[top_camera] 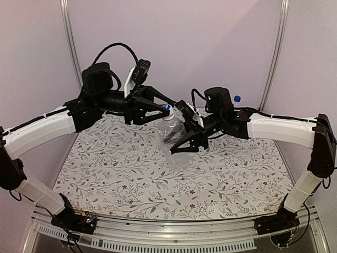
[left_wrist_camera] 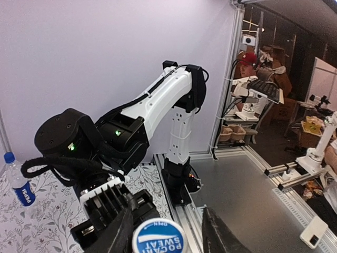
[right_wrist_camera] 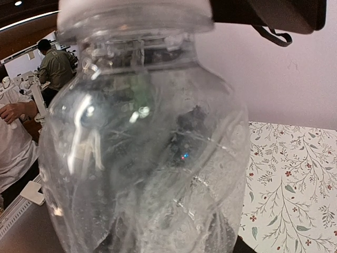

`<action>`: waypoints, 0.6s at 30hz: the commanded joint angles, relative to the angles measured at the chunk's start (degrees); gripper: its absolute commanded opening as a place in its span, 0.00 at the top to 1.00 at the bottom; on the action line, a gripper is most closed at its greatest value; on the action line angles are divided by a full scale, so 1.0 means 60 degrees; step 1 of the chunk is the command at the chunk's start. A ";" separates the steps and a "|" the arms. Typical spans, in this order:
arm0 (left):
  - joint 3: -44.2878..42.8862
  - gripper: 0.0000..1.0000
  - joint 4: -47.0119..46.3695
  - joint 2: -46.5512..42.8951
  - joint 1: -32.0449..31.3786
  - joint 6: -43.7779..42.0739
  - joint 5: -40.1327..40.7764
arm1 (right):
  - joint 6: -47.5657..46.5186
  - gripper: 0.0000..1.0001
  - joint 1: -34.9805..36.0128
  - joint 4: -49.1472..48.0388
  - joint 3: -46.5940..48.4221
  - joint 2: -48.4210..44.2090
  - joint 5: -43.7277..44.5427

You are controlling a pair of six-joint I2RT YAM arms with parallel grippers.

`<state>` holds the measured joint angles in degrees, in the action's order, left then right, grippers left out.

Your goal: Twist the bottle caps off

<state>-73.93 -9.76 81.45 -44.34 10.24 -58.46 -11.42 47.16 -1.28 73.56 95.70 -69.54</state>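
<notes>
The plain clear bottle [top_camera: 174,138] hangs tilted above the table, my right gripper [top_camera: 185,141] shut on its body. It fills the right wrist view [right_wrist_camera: 142,147], and the fingers show only dimly through it. Its blue cap [top_camera: 167,107] faces the left wrist camera [left_wrist_camera: 158,238], lettered in white. My left gripper [left_wrist_camera: 160,232] stands open around the cap. One of its fingers [left_wrist_camera: 118,232] is against the cap's side, and a small gap separates the other from the cap. The labelled bottle [top_camera: 237,105] stands upright at the back right, its blue cap [left_wrist_camera: 8,157] on.
The table's flower-patterned cloth [top_camera: 121,174] lies under both arms. Behind it stands a purple wall with metal posts [top_camera: 68,37]. The right arm's base [left_wrist_camera: 179,179] is bolted to the rail at the table's near edge.
</notes>
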 commanded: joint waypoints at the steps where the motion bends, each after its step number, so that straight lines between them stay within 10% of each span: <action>1: 0.0205 0.60 -0.0220 0.0001 0.0164 -0.0095 0.0012 | -0.0073 0.57 0.0051 0.0059 0.0237 0.0083 0.0081; 18: 0.0785 0.89 -0.0334 -0.0912 0.0141 0.0539 0.1742 | 0.0060 0.58 0.0051 0.0198 0.0243 0.0032 0.1848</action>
<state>-70.91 -10.33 79.66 -43.94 10.37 -54.39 -11.62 47.20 -0.86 73.56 95.70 -66.02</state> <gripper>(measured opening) 0.282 0.424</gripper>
